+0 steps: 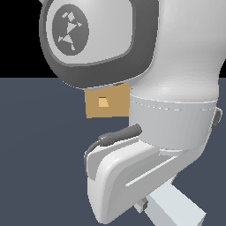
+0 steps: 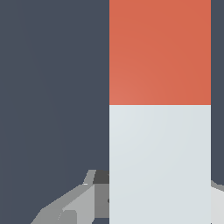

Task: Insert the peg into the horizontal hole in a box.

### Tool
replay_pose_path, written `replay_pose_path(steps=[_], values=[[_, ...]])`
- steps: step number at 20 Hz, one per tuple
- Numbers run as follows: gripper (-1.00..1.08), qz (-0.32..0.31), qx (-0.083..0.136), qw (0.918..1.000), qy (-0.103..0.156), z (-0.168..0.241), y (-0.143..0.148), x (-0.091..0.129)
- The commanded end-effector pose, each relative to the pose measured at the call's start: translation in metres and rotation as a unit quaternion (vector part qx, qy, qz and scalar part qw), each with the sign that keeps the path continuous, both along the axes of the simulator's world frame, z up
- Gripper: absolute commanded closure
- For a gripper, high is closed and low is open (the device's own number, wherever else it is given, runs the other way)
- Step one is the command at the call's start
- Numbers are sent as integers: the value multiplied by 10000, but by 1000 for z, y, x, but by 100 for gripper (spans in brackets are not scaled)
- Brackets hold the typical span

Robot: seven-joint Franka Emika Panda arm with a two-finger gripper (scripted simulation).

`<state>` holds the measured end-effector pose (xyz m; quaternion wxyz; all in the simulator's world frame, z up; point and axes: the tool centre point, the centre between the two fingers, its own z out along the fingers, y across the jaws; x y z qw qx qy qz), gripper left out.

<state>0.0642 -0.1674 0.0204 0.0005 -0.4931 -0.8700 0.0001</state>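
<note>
From the wrist view I have the long square-section bar, pale grey-white with a red-orange end (image 2: 159,109), running lengthways straight through the frame, close under the camera. Grey parts of my end effector (image 2: 159,199) show on either side of its pale half, but I cannot tell whether the fingers are actually closed on it. In the exterior view the arm fills most of the picture; the plain tan block (image 1: 115,106) peeks out behind it on the dark counter (image 1: 39,154), its small lighter square opening (image 1: 103,103) facing the camera. I judge the job now is alignment: level the bar, square it to that opening, then advance slowly.
</note>
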Motion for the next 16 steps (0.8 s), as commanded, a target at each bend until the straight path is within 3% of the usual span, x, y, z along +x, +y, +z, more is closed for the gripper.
replay_pose_path(steps=[1,16], values=[[108,0,-2,10000,-5,0,0,0],[108,-276,0,9996,-1,7,27,-18]])
